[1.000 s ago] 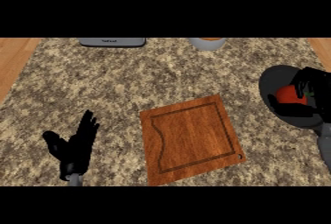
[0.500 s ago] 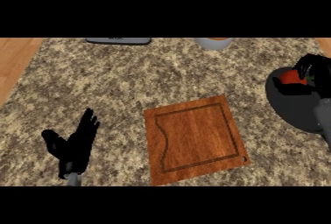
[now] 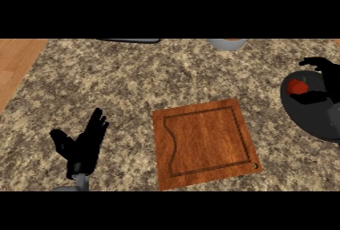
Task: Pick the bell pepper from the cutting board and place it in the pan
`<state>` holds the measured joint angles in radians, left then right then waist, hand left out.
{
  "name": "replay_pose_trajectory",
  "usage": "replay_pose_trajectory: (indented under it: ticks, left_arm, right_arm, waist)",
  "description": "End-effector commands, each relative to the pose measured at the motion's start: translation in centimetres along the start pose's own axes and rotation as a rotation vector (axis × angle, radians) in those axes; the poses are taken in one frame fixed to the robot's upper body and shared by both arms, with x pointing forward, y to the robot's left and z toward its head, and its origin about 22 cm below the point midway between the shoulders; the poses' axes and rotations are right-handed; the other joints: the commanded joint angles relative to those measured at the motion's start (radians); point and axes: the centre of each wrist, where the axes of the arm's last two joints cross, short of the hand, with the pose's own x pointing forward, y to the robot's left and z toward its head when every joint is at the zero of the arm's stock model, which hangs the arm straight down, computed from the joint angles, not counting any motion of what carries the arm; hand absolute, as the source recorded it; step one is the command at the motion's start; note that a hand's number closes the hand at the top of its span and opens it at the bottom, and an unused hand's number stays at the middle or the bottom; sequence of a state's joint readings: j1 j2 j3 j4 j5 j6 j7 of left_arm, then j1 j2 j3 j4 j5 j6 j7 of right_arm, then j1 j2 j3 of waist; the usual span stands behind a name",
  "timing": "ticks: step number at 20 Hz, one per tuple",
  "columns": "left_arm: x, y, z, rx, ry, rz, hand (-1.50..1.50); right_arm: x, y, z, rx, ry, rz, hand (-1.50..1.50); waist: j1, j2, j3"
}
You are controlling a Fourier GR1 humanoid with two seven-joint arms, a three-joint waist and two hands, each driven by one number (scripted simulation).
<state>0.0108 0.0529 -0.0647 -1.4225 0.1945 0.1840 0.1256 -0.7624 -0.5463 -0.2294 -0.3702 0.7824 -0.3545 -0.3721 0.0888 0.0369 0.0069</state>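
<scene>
Head view: bell pepper (image 3: 298, 86) lies inside pan (image 3: 312, 123) at 3 o'clock, off cutting board (image 3: 206, 143). Right hand (image 3: 321, 67) arches over it, fingers spread, gripping nothing. Left hand (image 3: 83, 143) rests open at 8 o'clock. Risk: withdrawing fingers may snag pepper, rolling it toward pan rim

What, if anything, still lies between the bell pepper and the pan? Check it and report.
Nothing visible does. The red bell pepper already sits inside the dark pan at the counter's right edge, with the right hand around it, fingers spread. The cutting board is bare. The left hand rests open at lower left.
</scene>
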Motion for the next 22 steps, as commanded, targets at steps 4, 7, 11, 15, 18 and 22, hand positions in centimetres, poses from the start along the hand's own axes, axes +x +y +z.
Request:
replay_pose_trajectory:
  ticks: [4, 7, 11, 15, 18, 22]
  left_arm:
    - [0.2, -0.2, 0.0, 0.004, -0.011, -0.014, 0.00]
    - [0.2, 0.0, 0.1, 0.028, -0.002, 0.012, 0.00]
    - [-0.6, 0.5, 0.6, 0.028, 0.000, -0.023, 0.00]
    - [0.3, 0.7, 0.2, 0.040, -0.016, -0.002, 0.00]
    - [0.2, 0.5, 0.2, 0.057, 0.011, -0.003, 0.00]
    - [-0.2, 1.2, 0.6, 0.045, 0.012, -0.001, 0.00]
  right_arm:
    - [1.1, 1.1, -0.6, -0.038, -0.083, -0.328, -1.50]
    - [0.6, -0.6, -1.2, -0.061, -0.106, -0.561, -1.50]
    - [-1.8, -3.5, -1.2, -0.068, -0.075, -0.763, -1.50]
    - [-5.8, -5.1, 1.0, -0.013, -0.078, -0.914, -1.50]
    - [-7.8, -5.6, 2.4, 0.059, -0.106, -1.004, -1.50]
    - [-10.2, -7.1, 4.2, 0.101, -0.166, -1.094, -1.50]
  waist:
    - [-0.006, -0.001, 0.004]
    - [-0.019, -0.007, 0.003]
    - [-0.023, -0.007, 0.002]
    - [-0.034, -0.005, 0.002]
    - [-0.047, -0.012, 0.000]
    - [-0.039, -0.010, 0.002]
